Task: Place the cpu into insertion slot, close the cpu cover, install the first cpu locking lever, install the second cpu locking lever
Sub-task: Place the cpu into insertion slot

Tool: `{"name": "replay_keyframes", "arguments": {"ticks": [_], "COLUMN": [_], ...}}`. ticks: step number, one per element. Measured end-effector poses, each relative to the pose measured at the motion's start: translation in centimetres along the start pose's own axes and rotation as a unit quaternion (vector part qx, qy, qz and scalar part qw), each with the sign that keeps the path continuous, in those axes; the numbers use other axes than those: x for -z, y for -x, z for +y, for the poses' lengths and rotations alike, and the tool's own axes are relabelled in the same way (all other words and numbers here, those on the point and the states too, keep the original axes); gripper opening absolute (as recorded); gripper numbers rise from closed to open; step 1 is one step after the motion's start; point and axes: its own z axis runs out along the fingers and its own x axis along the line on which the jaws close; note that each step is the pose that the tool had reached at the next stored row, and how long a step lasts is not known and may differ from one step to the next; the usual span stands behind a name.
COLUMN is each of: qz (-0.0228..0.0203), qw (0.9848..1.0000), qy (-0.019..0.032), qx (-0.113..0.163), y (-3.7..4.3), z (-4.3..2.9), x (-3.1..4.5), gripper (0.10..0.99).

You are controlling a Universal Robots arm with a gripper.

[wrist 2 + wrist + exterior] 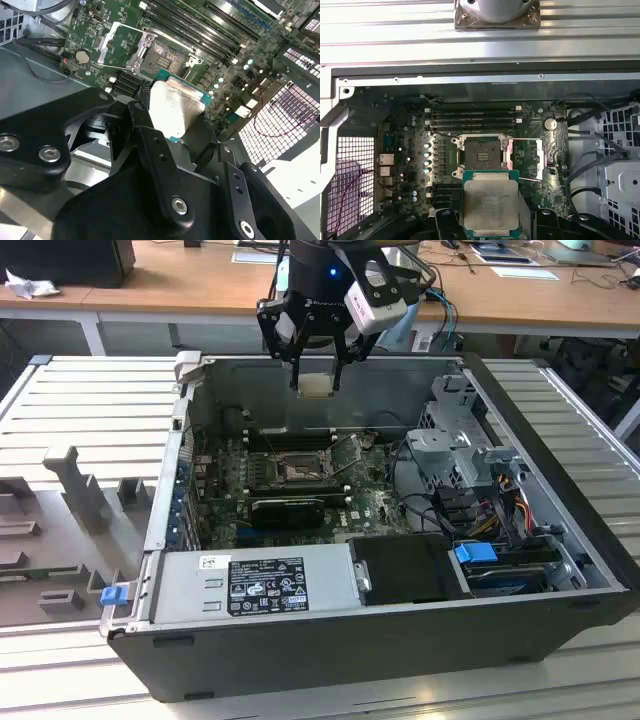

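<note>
Exterior view: black two-finger gripper [317, 370] clamped on the cpu [316, 386], a small square chip with a pale silvery top. The arm is upright above the open dark computer case [350, 650].

Second wrist view: cpu flat between the fingers [141, 117], green edge showing. It is held above the square dark insertion slot [162, 61]. The thin silvery cpu cover [117, 47] stands open.

First wrist view: cpu [490, 202] held apart from the bare insertion slot [481, 156].

wooden desk [180, 278], ribbed metal table [100, 400]

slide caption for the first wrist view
cpu held in the gripper, insertion slot empty, cpu cover open
</note>
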Motion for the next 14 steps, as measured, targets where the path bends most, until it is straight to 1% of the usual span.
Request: {"name": "replay_keyframes", "arguments": {"ticks": [3,9,14], "qz": [-0.0018,-0.0031,-0.0047], "qw": [0.9998,0.9994,0.9986], "qy": [0.0004,0.0007,0.0010], "qx": [-0.020,-0.035,-0.053], "y": [0.00,0.00,0.00], "z": [0.00,0.00,0.00], "x": [0.00,0.00,0.00], "gripper": [0.529,0.529,0.529]}}
